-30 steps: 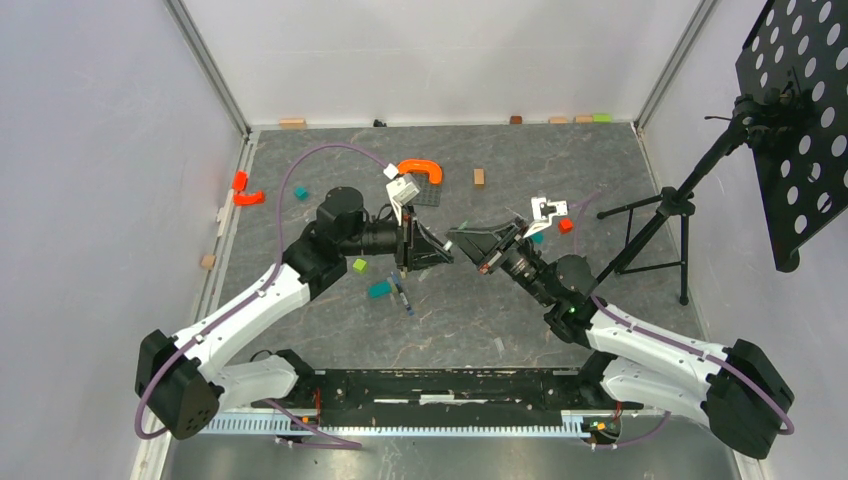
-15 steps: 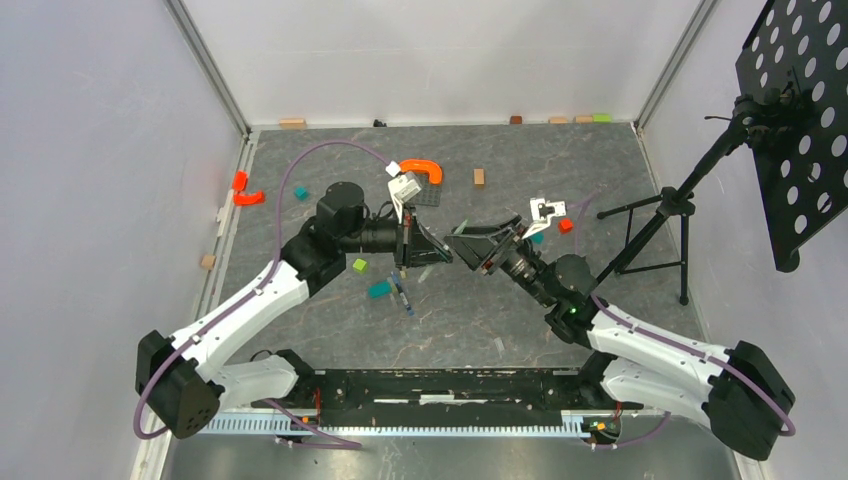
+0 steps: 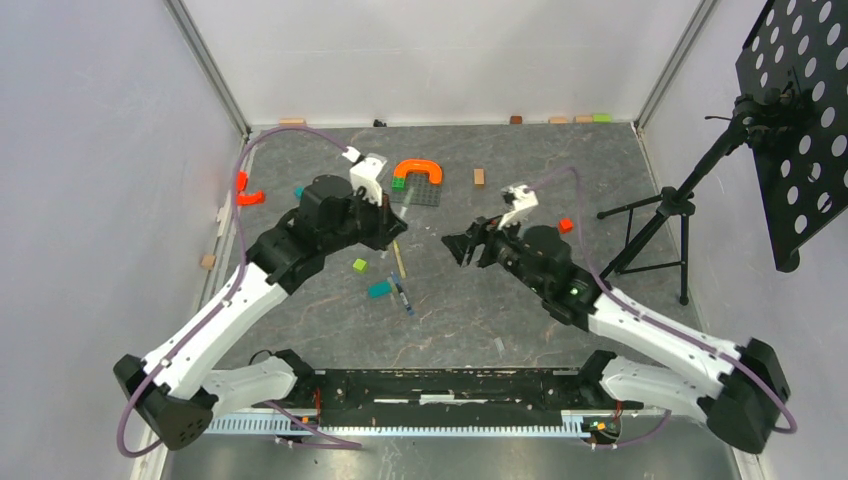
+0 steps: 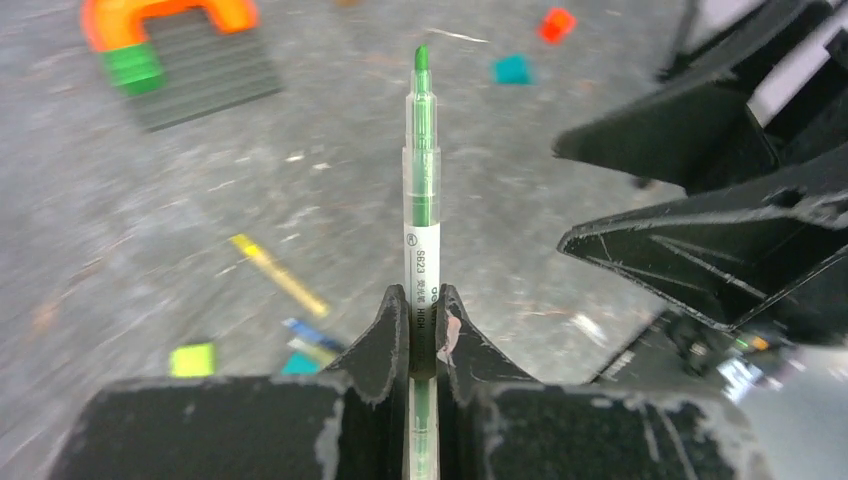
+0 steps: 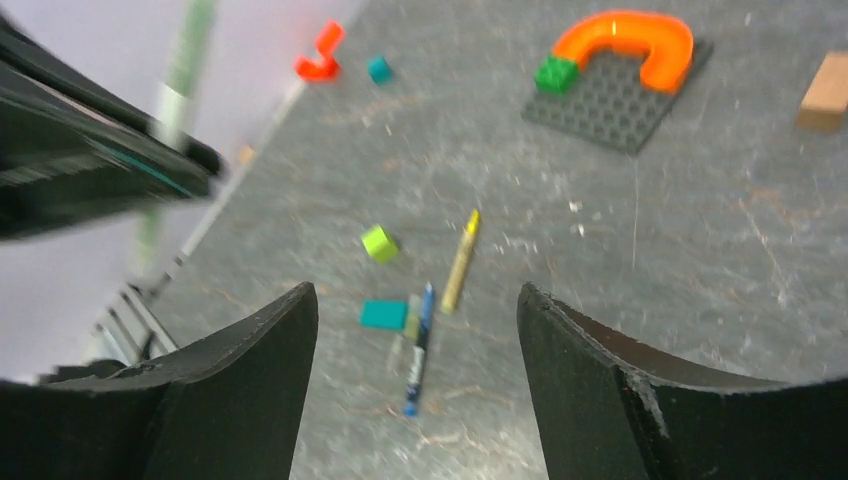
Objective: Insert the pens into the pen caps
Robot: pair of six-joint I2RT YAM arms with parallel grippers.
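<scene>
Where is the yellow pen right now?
In the top view the yellow pen lies left of centre, right of the lime cube and just beyond the blue pen.

The left gripper (image 4: 422, 300) has its jaws clamped on the green pen (image 4: 421, 190), which runs straight up the picture, its green tip at the top. At the right edge, the right gripper (image 4: 563, 197) reaches in with its black jaws spread apart. On the grey desk (image 4: 150, 230) lie a yellow pen (image 4: 280, 277), a blue pen (image 4: 312, 330) just beside it and a lime cube (image 4: 192, 358). Farther off are an orange arch (image 4: 165, 15) on a dark studded plate (image 4: 205, 80), a teal block (image 4: 513, 68) and a red block (image 4: 556, 22).
</scene>
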